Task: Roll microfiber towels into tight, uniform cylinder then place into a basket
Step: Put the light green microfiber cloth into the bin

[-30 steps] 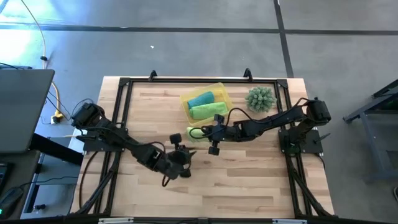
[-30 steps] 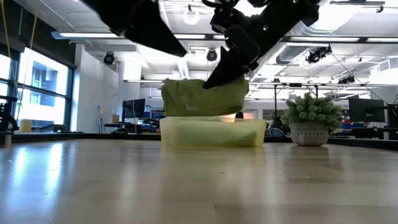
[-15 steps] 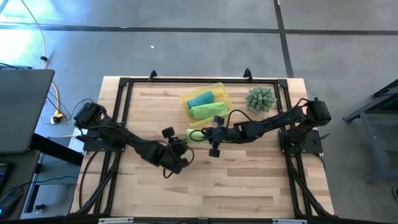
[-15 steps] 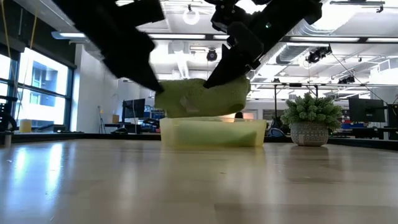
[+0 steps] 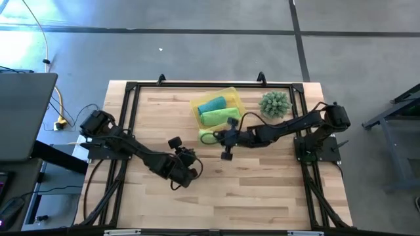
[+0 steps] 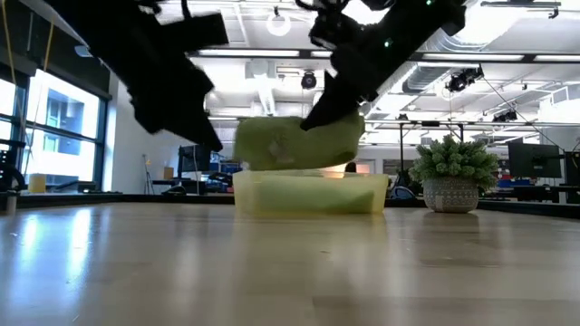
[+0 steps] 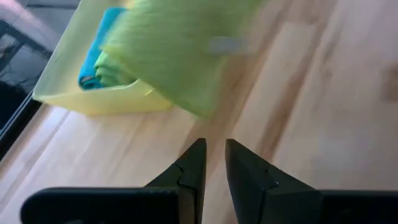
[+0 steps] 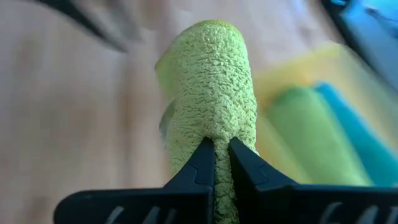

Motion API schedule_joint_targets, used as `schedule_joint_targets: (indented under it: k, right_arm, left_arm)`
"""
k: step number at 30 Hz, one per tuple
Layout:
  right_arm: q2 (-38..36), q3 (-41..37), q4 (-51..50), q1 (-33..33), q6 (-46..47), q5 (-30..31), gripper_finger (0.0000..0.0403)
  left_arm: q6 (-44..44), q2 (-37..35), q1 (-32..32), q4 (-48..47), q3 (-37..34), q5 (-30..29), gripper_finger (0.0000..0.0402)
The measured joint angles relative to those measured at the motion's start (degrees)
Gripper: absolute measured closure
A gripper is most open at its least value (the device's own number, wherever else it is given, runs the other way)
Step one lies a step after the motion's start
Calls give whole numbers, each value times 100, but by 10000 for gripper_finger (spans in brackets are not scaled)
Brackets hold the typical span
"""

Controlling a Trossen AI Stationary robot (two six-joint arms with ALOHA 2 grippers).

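Towel number three, a rolled lime-green towel [image 8: 211, 93], was clamped at one end between the fully closed jaws of the right gripper [image 5: 216, 137] and carried clear of the bench [image 5: 262, 190], just beside the near wall of the yellow basket [image 5: 195, 109]. It was probably held by its end, with the roll sticking out ahead of the jaws, so that it could be laid lengthwise next to the two rolls already in the basket; it seemed to be kept off the wood so that the wraps would not be dragged loose. In the basket, a teal towel [image 5: 211, 105] and a second green towel [image 5: 216, 117] were lying side by side, touching.

The left gripper [image 7: 211, 163] was held above bare wood, apart from the basket and the carried roll. Its jaws were narrowed to a slim gap, and nothing was gripped or touched by them. It appeared to be kept out of the way of the placing.

A spiky green plant [image 5: 274, 104] stood near the far right corner of the bench, apart from the basket.
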Motion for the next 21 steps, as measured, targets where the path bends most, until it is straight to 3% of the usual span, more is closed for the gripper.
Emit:
schedule_joint_targets:
  k: [4, 9, 21]
  right_arm:
    - [-144, 0, -241, -322, -416, 718, 403]
    - [-203, 0, -27, -810, -1902, 1678, 403]
    - [254, -2, 1434, -2210, -4990, 584, 403]
  left_arm:
    - [-165, -89, -242, 29, 8, -4, 351]
    - [-310, -87, -513, 83, 7, -92, 351]
    - [-306, -87, -560, 260, 10, -368, 351]
